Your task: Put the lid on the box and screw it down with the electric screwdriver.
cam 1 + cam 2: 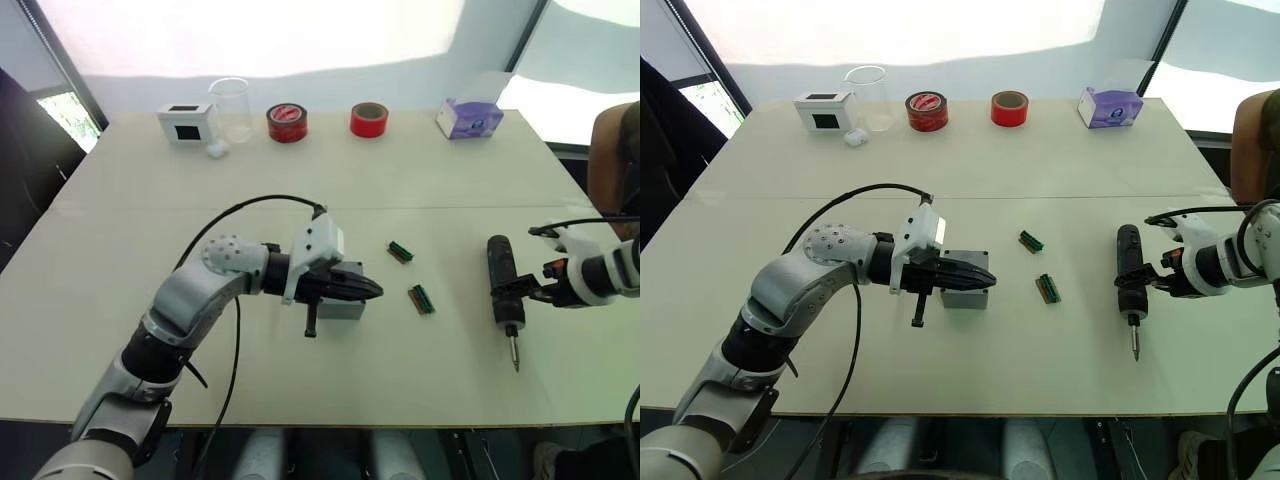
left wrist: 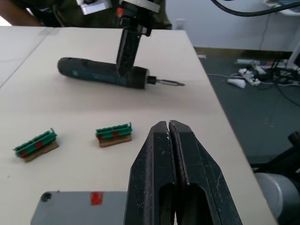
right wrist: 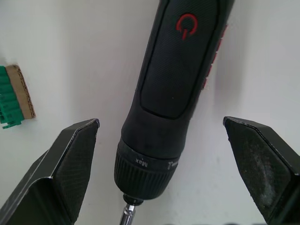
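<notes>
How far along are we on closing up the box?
Early. The left gripper is shut with nothing between its fingers, resting over the grey box; whether the lid is already seated can't be told. In hand: the right gripper is open, straddling the screwdriver, which lies flat on the table, ungrasped. Left: grasp it and drive the screws.

The left pincer covers most of the box, so whether the lid sits on it can't be told. In the right wrist view, the electric screwdriver runs off the frame's edge, bit cut short.
</notes>
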